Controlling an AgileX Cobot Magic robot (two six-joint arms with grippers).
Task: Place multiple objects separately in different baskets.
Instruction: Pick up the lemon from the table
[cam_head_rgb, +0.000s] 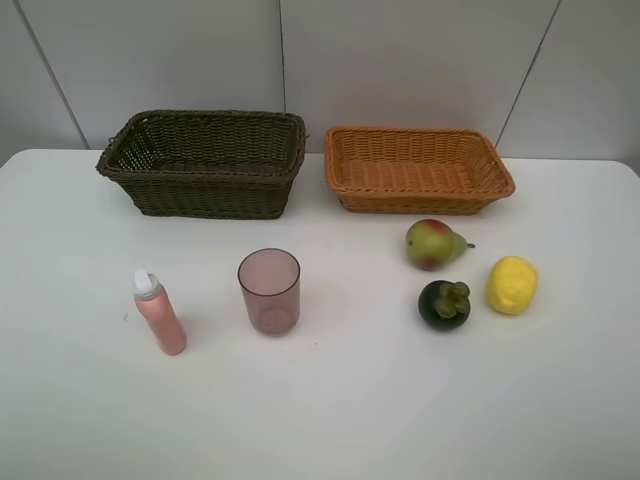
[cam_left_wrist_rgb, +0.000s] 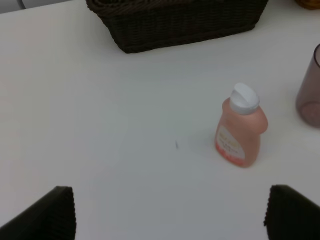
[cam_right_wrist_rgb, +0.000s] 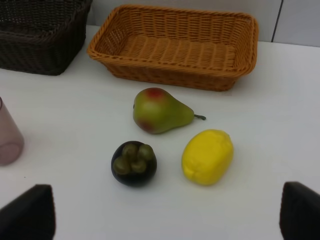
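Resting on your desk, pink bottle, cup, pear, mangosteen and lemon sit before the dark basket and orange basket. Your left gripper and right gripper have jaws released, empty

The left wrist view's edge is cutting off the dark basket, the cup standing at three o'clock from the bottle, and all but a sliver of the orange basket. The bottle's label print is blurring past reading. The left gripper and right gripper are showing only dark tips, clipped by the edge. The right wrist view is also clipping the cup and dark basket.
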